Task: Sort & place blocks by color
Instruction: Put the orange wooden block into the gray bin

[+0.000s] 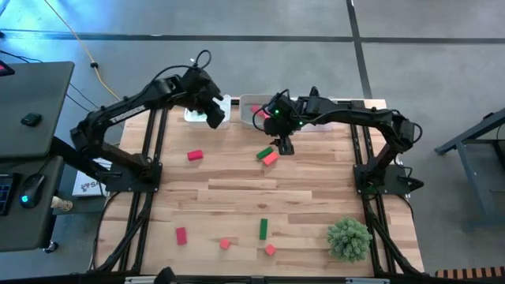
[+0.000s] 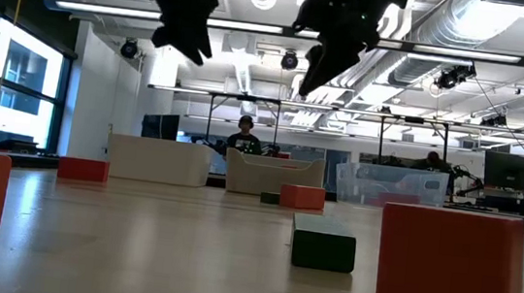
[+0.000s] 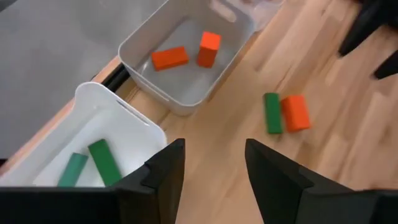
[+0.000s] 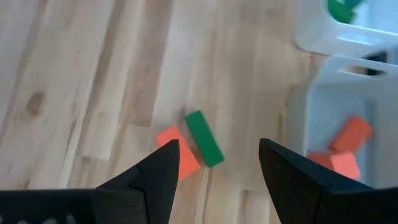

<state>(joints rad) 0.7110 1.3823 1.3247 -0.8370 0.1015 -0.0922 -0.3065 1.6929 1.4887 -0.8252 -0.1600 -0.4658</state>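
Wooden table (image 1: 237,197), no legible writing, left gripper (image 3: 211,171) and right gripper (image 4: 217,168) both parted, empty.

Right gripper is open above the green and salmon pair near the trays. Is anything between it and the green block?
Nothing visible lies between the right gripper and the green block. But the salmon block sits right alongside the green one, apparently touching, so a finger could hit it coming down.

Even, bright overhead light — soft shadows, near blocks (image 2: 451,269) blurred.
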